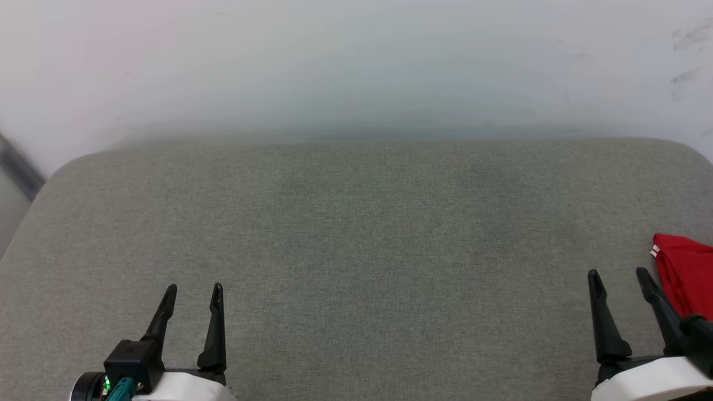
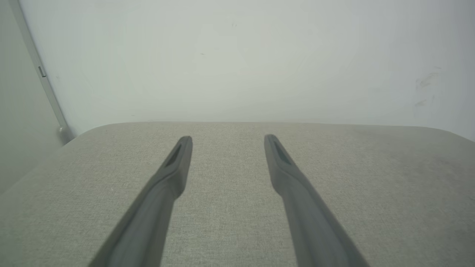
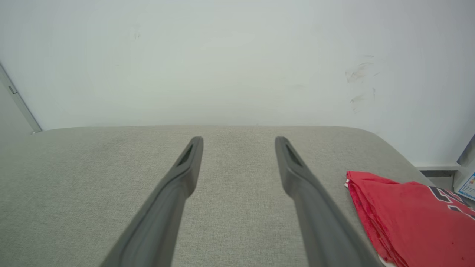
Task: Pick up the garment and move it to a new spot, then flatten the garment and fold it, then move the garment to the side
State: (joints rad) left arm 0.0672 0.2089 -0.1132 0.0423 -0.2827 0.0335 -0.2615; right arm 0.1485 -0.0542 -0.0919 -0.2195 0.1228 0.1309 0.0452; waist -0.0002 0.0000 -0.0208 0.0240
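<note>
Red on grey
Red garment with black, white-edged numerals at the flecked grey cushion's edge; white wall behind.

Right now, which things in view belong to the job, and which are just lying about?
Job: the garment, lying at the right edge of the grey padded surface; left tool and right tool, both open and empty.
Lying about: the white wall with scuff marks; a partly seen printed item beyond the garment.

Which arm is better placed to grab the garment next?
Right. The garment lies at the grey cushion's right edge, just beside the open right pincer; the left pincer, also open, sits far across it.
</note>
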